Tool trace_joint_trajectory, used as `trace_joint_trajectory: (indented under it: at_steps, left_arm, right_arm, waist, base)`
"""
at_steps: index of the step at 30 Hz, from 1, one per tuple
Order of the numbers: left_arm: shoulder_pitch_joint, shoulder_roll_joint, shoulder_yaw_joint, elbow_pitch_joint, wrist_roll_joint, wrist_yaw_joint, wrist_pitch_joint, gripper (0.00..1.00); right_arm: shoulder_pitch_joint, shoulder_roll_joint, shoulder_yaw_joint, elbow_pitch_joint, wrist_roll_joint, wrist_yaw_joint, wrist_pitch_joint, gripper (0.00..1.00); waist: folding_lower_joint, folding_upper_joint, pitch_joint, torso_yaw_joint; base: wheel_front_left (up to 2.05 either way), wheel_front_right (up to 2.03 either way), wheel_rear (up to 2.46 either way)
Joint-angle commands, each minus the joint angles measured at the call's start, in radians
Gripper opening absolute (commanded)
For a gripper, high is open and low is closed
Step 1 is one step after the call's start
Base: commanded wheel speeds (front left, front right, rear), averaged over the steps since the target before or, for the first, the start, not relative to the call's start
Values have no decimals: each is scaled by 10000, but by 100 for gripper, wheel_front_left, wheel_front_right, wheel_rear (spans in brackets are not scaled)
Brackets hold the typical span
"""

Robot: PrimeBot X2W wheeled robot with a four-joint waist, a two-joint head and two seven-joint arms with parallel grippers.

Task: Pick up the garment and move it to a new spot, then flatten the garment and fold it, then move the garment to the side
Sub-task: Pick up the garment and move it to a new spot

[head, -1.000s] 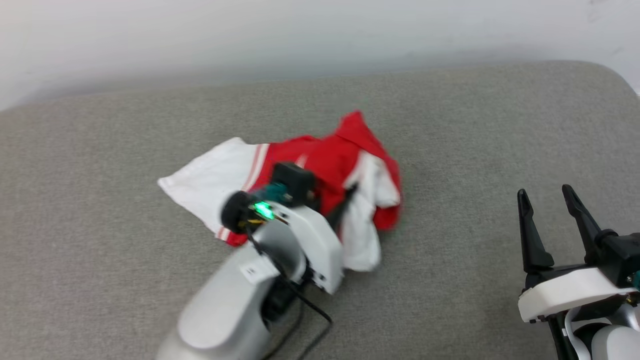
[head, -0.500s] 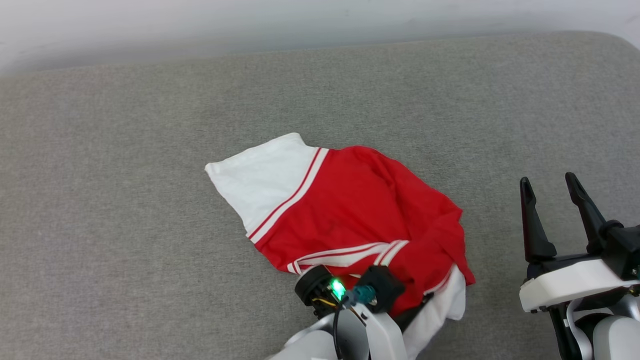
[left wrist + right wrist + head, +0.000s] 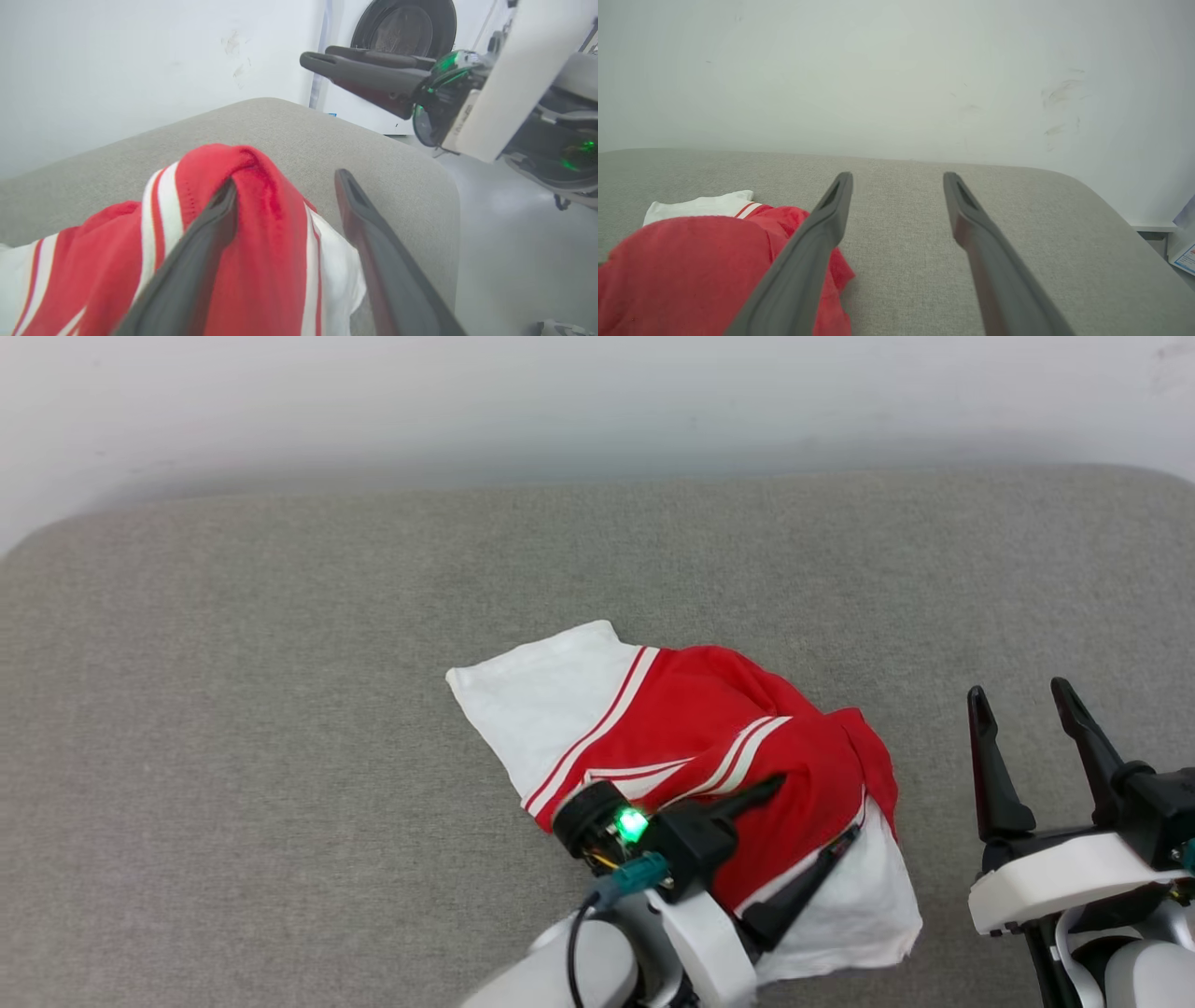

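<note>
**What you can't see**

You can't see the shirt's (image 3: 709,728) near edge: the left arm (image 3: 597,966) covers it, and the picture's bottom edge cuts that arm off. In the left wrist view, one finger (image 3: 205,242) hides a strip of red cloth. The right wrist view crops the shirt at its left and bottom edges.

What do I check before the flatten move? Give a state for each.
1. Left gripper open: ok, jaws apart.
2. Left fingers clear of shirt: not ok, red fabric lies between them and against one.
3. Right gripper open and empty: ok, beside the shirt, apart from it.
4. Shirt flat: not ok, bunched and folded over itself.
5. Shirt fully on cushion: ok.
6. Chest side up: cannot tell.
</note>
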Motion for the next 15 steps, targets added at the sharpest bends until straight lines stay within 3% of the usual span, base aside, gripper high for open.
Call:
trace_joint_trajectory:
  at_steps: [1,15]
  left_arm:
    - [30,75,70,-43,-40,62,-61,100]
    - [1374,1114,2992,-1205,-206,1608,-253,100]
  right_arm:
    - [143,1,-9,-27,-26,-3,32,100]
    - [713,0,-41,-232,-26,-3,301,100]
  waist:
    - [0,-1,-125,98]
    - [0,-1,-859,580]
  base:
    - [0,0,0]
    - [0,0,0]
